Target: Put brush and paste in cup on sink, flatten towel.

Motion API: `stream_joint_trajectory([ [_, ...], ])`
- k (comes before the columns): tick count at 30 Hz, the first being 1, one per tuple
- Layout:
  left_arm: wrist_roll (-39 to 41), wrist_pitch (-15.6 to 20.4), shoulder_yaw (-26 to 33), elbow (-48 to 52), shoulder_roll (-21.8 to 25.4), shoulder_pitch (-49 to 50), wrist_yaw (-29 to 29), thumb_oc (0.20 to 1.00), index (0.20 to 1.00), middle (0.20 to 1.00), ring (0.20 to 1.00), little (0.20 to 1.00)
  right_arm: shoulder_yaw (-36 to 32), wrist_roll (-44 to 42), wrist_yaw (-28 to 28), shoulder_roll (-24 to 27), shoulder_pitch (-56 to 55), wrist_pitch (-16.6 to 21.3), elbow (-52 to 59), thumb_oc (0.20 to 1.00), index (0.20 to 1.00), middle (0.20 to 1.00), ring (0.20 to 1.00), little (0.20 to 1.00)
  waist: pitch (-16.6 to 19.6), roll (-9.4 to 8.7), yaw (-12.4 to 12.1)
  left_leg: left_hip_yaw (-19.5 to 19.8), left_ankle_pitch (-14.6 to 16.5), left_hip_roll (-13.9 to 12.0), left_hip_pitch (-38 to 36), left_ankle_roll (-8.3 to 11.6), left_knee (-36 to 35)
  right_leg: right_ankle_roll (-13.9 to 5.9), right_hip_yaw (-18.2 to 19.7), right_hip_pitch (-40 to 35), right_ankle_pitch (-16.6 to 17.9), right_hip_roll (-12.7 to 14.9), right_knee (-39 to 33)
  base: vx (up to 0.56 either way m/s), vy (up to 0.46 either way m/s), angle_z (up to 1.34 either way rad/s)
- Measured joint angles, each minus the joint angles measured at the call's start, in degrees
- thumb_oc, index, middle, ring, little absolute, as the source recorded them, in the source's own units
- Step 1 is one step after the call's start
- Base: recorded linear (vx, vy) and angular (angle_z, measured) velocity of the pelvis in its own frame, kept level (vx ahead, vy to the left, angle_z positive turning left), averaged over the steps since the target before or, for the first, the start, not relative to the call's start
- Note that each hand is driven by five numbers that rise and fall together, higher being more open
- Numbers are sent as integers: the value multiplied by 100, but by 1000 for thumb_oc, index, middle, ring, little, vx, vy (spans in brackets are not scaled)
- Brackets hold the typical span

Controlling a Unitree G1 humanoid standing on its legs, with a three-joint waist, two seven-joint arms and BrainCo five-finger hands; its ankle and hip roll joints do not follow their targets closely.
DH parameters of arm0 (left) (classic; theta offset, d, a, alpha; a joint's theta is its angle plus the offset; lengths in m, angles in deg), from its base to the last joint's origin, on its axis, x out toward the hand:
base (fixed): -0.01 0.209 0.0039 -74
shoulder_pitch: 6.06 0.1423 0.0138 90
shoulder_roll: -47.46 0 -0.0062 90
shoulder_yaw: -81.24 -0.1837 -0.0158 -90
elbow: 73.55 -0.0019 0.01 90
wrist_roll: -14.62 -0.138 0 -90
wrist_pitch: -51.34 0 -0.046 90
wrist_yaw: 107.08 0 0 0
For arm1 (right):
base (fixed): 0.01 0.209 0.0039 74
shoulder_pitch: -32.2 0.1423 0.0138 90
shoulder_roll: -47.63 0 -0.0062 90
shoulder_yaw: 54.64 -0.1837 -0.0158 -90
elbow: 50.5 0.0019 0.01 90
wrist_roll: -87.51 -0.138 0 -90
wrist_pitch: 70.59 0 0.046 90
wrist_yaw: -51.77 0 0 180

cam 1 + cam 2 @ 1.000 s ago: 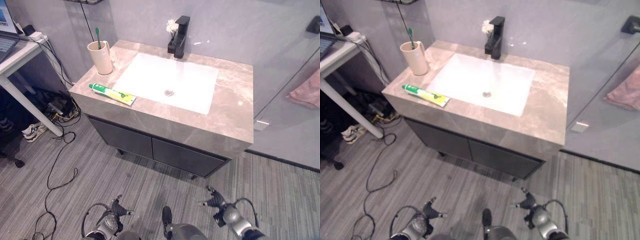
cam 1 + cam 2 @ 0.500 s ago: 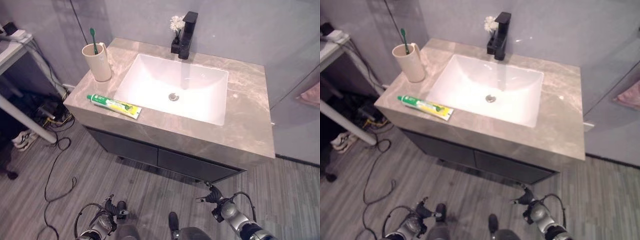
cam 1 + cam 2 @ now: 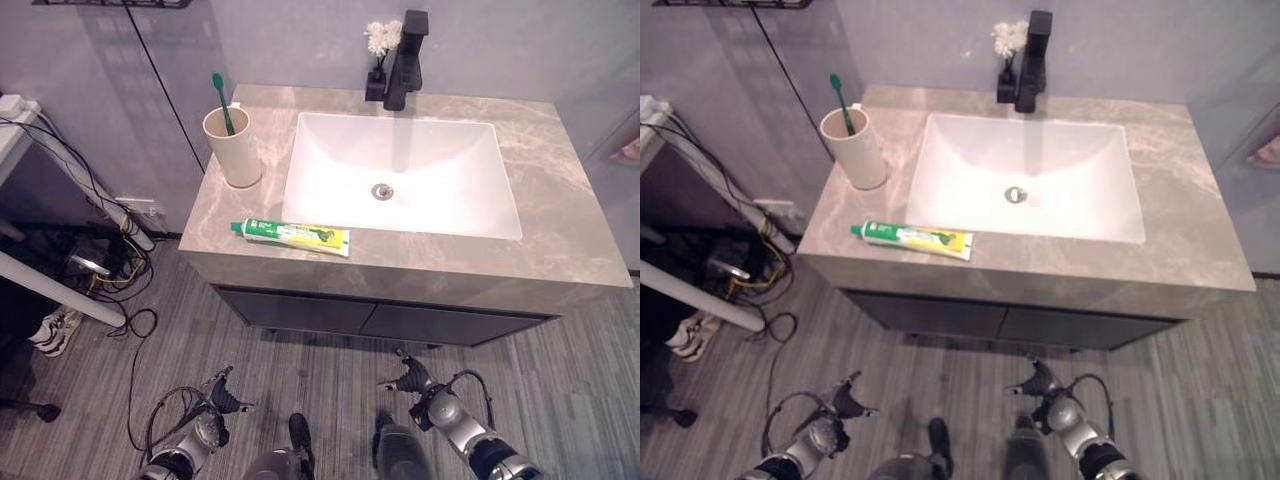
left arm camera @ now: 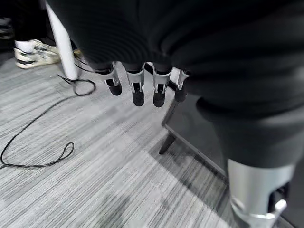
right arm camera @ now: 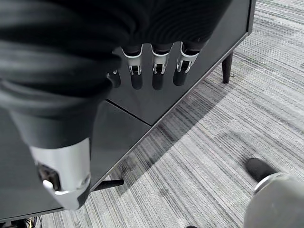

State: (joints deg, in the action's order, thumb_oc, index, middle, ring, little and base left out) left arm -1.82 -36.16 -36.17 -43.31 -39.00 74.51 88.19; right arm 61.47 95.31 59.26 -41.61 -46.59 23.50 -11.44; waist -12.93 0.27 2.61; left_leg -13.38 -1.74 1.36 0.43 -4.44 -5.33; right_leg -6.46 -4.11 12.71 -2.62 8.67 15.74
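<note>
Two hands: both hang low in front of the vanity, near the grey plank floor, holding nothing.
Left hand (image 3: 208,427): low at the left of the head views; in its wrist view the fingers (image 4: 137,90) point down, relaxed and slightly apart, over the floor (image 4: 85,190) beside the dark cabinet's leg.
Cup (image 3: 233,147): beige, upright on the left side of the stone counter (image 3: 560,250), just left of the white basin.
Toothbrush (image 3: 223,101): green, standing inside the cup, head up and leaning to the left.
Toothpaste (image 3: 291,235): green and yellow tube lying flat on the counter's front left part, between the basin and the front edge, cap end to the left; near the cup but apart from it.
Basin (image 3: 405,170): white, rectangular, set in the middle of the counter, drain at its centre.
Tap (image 3: 407,60): black, at the back edge behind the basin, with a small white flower (image 3: 378,36) just to its left.
Right hand (image 3: 430,400): low at the right of centre; in its wrist view the fingers (image 5: 157,73) hang loose and open before the dark cabinet front (image 5: 190,95).
Towel (image 3: 629,150): a pink edge shows at the far right, past the counter.
</note>
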Motion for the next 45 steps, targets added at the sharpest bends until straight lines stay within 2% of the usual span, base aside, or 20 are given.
stream_joint_trajectory([
  [2,-58,-1,-123,33,63,44,-69,1000,1000,1000,1000,1000,22,5,-9,-44,88,-5,-37,1000,1000,1000,1000,1000,-17,2,-69,-173,2,-102,-14,-4,-7,23,-697,87,95,-75,-533,172,-13,-35],
  [3,-179,7,-125,131,49,108,-93,1000,1000,1000,1000,1000,53,81,-7,-28,58,-11,-44,1000,1000,1000,1000,1000,24,-105,-10,-184,42,-40,-42,54,-10,32,-861,81,414,-43,-991,99,-38,1],
  [5,-269,66,-127,239,31,136,-97,1000,1000,1000,1000,1000,57,135,-9,-14,-48,-20,-123,1000,1000,1000,1000,1000,60,-257,84,-24,73,27,-120,134,-4,103,-631,-82,966,-86,-1289,132,-61,32],
  [9,-266,104,-85,265,-3,176,-125,1000,1000,1000,1000,1000,56,146,-10,38,-50,-31,-181,1000,1000,1000,1000,1000,74,-236,-28,11,156,-256,-175,446,141,486,-735,-504,1211,-434,-1948,77,-92,1],
  [14,-261,104,3,-107,-49,119,-173,1000,1000,1000,1000,1000,126,208,-6,110,201,-31,-454,1000,1000,1000,1000,1000,87,-189,-197,221,261,-481,27,613,759,612,-856,-731,1061,-587,-2079,75,-163,13],
  [17,-257,147,62,-20,-77,70,-171,1000,1000,1000,1000,1000,154,224,7,201,307,-26,-727,1000,1000,1000,1000,1000,63,-87,-388,730,230,-507,1013,934,2229,649,-1081,-671,915,-515,-2077,-13,-105,54],
  [20,-267,205,-97,33,-36,194,-190,1000,1000,1000,1000,1000,228,322,-1,227,496,-29,-1298,1000,1000,1000,1000,1000,-32,65,-587,1180,-119,-458,1619,1397,2981,810,-1343,-643,816,-469,-2042,16,-23,50],
  [21,-264,227,-91,54,3,228,-177,1000,1000,1000,1000,1000,263,370,3,247,531,-39,-1379,1000,1000,1000,1000,1000,-53,83,-584,1253,-117,-464,1689,1397,3082,845,-1393,-633,792,-473,-2053,55,90,32],
  [23,-404,236,-193,209,240,260,-203,1000,1000,1000,1000,1000,240,445,7,295,567,9,-1597,1000,1000,1000,1000,1000,-67,95,-484,907,-68,-802,1617,1318,2635,1025,-1720,-686,825,-428,-2120,101,138,42],
  [25,-567,296,-267,446,456,269,-195,1000,1000,1000,1000,1000,-32,434,11,387,566,-45,-1951,1000,1000,1000,1000,1000,-41,175,-456,832,-125,-1284,1206,1410,1292,920,-1777,-673,769,-516,-2071,147,183,36],
  [26,-630,308,-254,481,488,291,-188,1000,1000,1000,1000,1000,-67,430,10,456,543,-65,-1979,1000,1000,1000,1000,1000,-50,176,-461,973,-141,-1323,1002,1439,976,844,-1687,-674,824,-538,-2068,154,250,-19],
  [28,-789,327,-252,606,514,429,-185,1000,1000,1000,1000,1000,-469,416,22,575,513,-35,-2080,1000,1000,1000,1000,1000,-50,257,-466,1139,-163,-1258,546,1474,471,781,-1598,-690,837,-535,-2084,93,203,-33],
  [30,-852,476,373,1387,517,917,-163,1000,1000,1000,1000,1000,-636,436,121,845,450,-66,-2293,1000,1000,1000,1000,1000,-35,490,-447,1105,-201,-973,220,1410,117,730,-1648,-696,873,-513,-2103,52,187,-5],
  [32,-841,501,460,1785,593,1064,-116,1000,1000,1000,1000,1000,-740,435,124,1078,289,-142,-2342,1000,1000,1000,1000,1000,8,766,-502,952,-135,-835,150,1049,18,618,-1709,-697,928,-516,-2105,33,148,15],
  [35,-898,617,351,2093,1361,1414,-137,1000,1000,1000,1000,1000,-944,520,110,931,255,-163,-2620,1000,1000,1000,1000,1000,-6,719,-782,926,-55,-396,32,766,4,356,-1635,-761,1101,-80,-2073,64,159,10],
  [40,-975,794,577,3888,2808,2161,-360,1000,1000,1000,1000,1000,-1275,637,50,877,41,-150,-2491,1000,1000,1000,1000,1000,75,723,-960,1041,-38,-176,-39,656,5,233,-1633,-906,1162,155,-2120,31,51,21],
  [41,-1108,1091,662,5231,4178,2436,-595,1000,1000,1000,1000,1000,-1314,640,-25,886,-30,-153,-2487,1000,1000,1000,1000,1000,103,700,-1089,1113,-49,-151,-52,644,6,217,-1641,-954,1164,182,-2123,26,40,23],
  [43,-1104,1388,1168,6495,5696,2783,-783,1000,1000,1000,1000,1000,-1310,654,-62,932,-194,-147,-2430,1000,1000,1000,1000,1000,193,663,-1186,1156,-57,-121,-59,637,6,90,-1650,-996,1141,226,-2082,-21,24,19],
  [44,-1091,1654,1921,7043,6256,3039,-905,1000,1000,1000,1000,1000,-1313,660,-138,1033,-308,-141,-2408,1000,1000,1000,1000,1000,333,732,-1237,1153,-58,-75,-47,634,6,48,-1626,-996,1136,275,-2099,-47,-22,7],
  [45,-1025,1731,2201,7035,6202,3050,-916,1000,1000,1000,1000,1000,-1311,660,-139,1077,-328,-142,-2405,1000,1000,1000,1000,1000,372,748,-1200,1151,-56,-56,-43,633,5,31,-1623,-989,1147,294,-2076,-50,-57,3],
])
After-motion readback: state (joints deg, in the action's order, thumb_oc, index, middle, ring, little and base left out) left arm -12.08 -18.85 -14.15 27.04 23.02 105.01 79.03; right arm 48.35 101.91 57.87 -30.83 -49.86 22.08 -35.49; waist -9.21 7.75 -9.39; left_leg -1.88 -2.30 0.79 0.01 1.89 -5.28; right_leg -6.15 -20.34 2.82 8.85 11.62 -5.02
